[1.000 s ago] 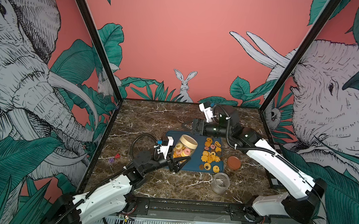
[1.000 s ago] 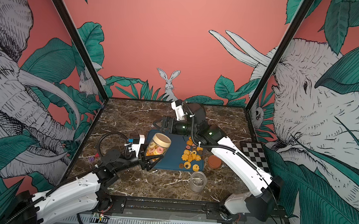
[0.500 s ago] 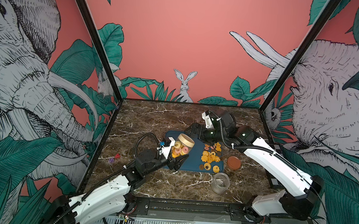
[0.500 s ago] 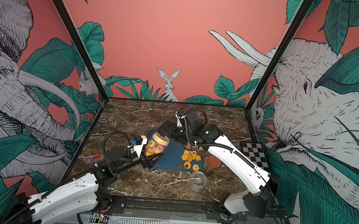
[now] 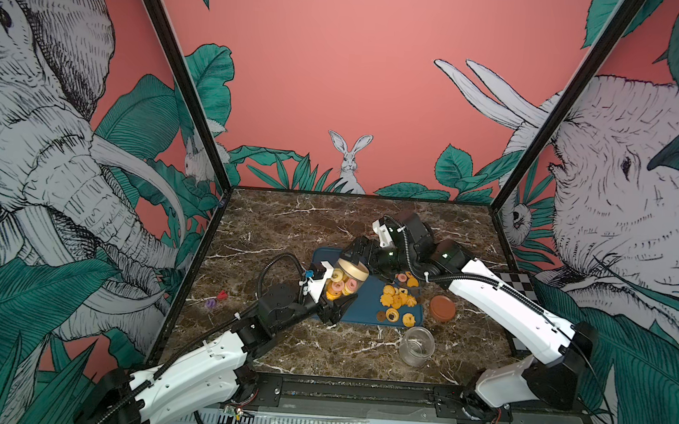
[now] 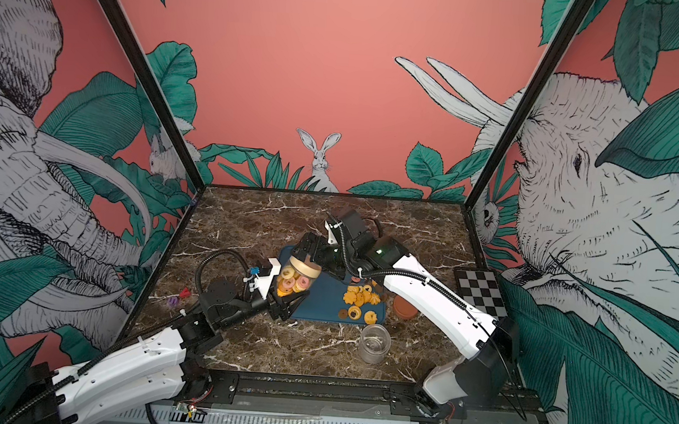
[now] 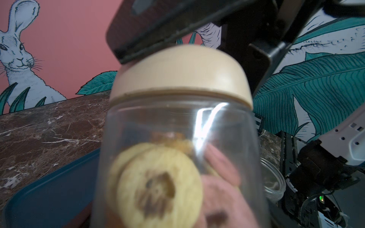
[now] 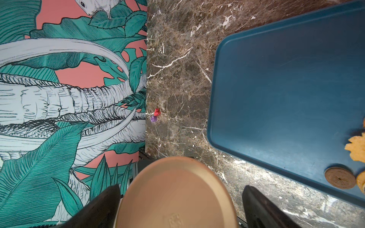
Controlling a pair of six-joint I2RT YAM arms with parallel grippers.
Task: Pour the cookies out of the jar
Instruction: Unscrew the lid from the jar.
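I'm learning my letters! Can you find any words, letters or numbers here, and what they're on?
"S", probably: small purple plastic piece on the brown marble table.
Unreadable: small red plastic piece beside it, a letter or number.
Too blurred: embossed mark on the tan round jar lid.
No other text.

Finding: a staged robot test booth, not a home or shop. Printed jungle wall panels [image 5: 338,79] stand between black frame posts [image 5: 184,86]. A marble-pattern tabletop [image 5: 289,218] forms the floor. Two white robot arms [image 5: 199,366] are fixed to a front rail [image 5: 359,390]. A checkerboard card [image 6: 480,290] lies at one side.
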